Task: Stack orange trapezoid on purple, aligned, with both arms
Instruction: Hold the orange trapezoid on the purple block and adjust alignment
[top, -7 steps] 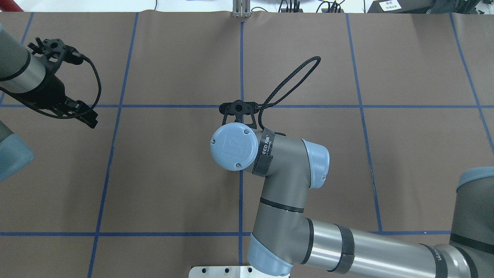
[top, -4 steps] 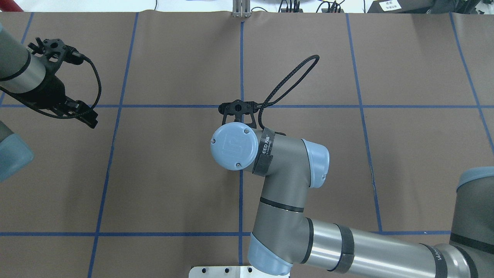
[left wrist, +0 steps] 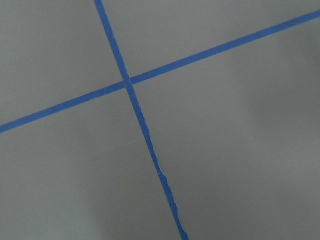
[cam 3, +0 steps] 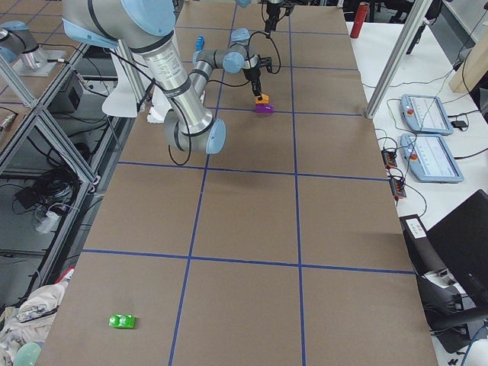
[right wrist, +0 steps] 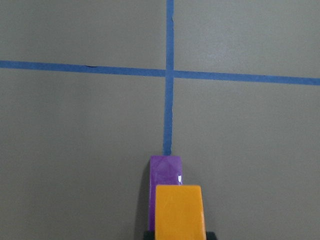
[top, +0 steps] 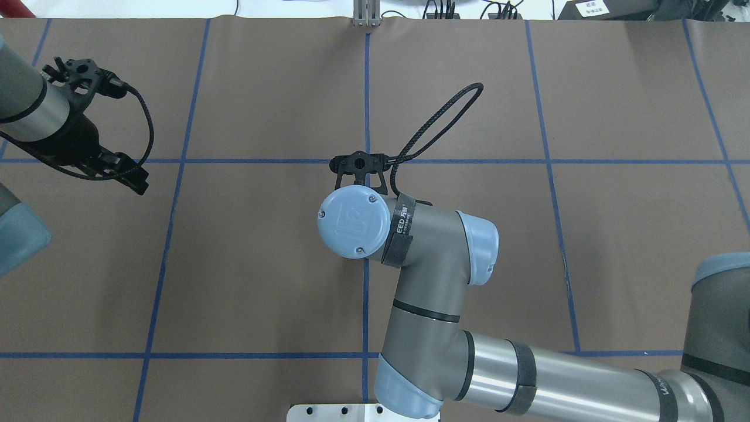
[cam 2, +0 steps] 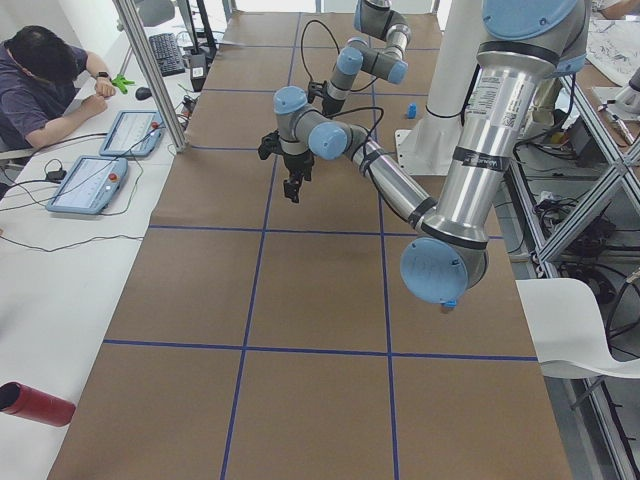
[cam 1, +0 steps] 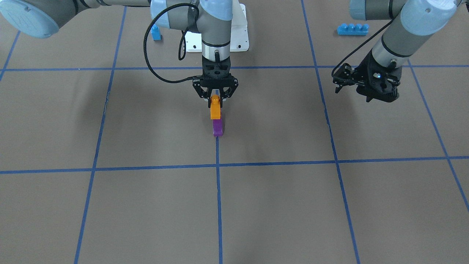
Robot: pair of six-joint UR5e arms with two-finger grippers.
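Centrally, right hand [cam 1: 215, 96] clamps orange trapezoid [cam 1: 215, 111] over purple [cam 1: 217, 128]; left hand [cam 1: 381, 96]: cannot tell.

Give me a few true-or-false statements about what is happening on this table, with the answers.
1. The right tool is gripping the orange brick. True.
2. The orange brick is underneath the purple brick. False: the orange one is above the purple one.
3. The left tool hovers over the purple brick. False: it hangs well off to one side, over bare table.
4. A long blue brick lies near the robot's base. True.
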